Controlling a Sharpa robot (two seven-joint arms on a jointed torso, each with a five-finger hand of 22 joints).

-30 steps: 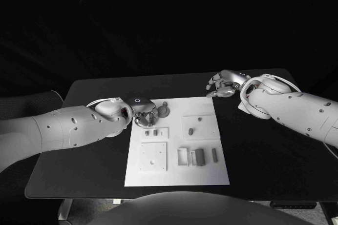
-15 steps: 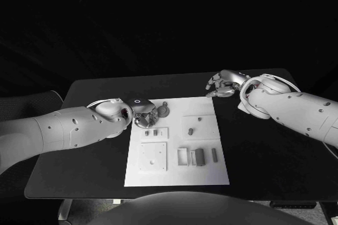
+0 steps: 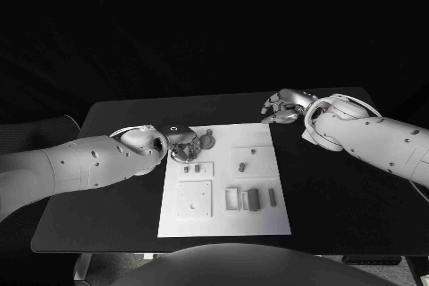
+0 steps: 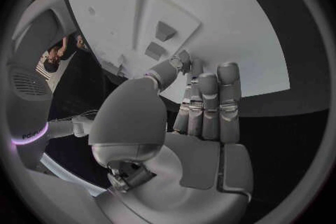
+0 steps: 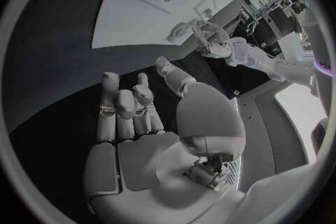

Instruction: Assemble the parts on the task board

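Observation:
The white task board [image 3: 224,221] lies in the middle of the black table. Small grey parts sit on it: two short pieces [image 3: 190,169] in a raised plate, a peg [image 3: 241,167], and upright blocks [image 3: 253,198] nearer me. My left hand [image 3: 190,143] hovers over the board's far left corner. In the left wrist view its fingers [image 4: 210,95] lie bent and side by side, the thumb close to them, with nothing seen between. My right hand [image 3: 284,107] is over bare table beyond the board's far right corner, fingers [image 5: 119,106] spread and holding nothing.
The table's far edge runs just behind both hands. Black table surface [image 3: 348,193] stretches to the right of the board, and a narrower strip [image 3: 107,218] to its left. In the right wrist view the board [image 5: 140,17] lies ahead, with my left hand [image 5: 210,39] beyond it.
My left hand has opened very slightly. The right arm and the parts have not moved.

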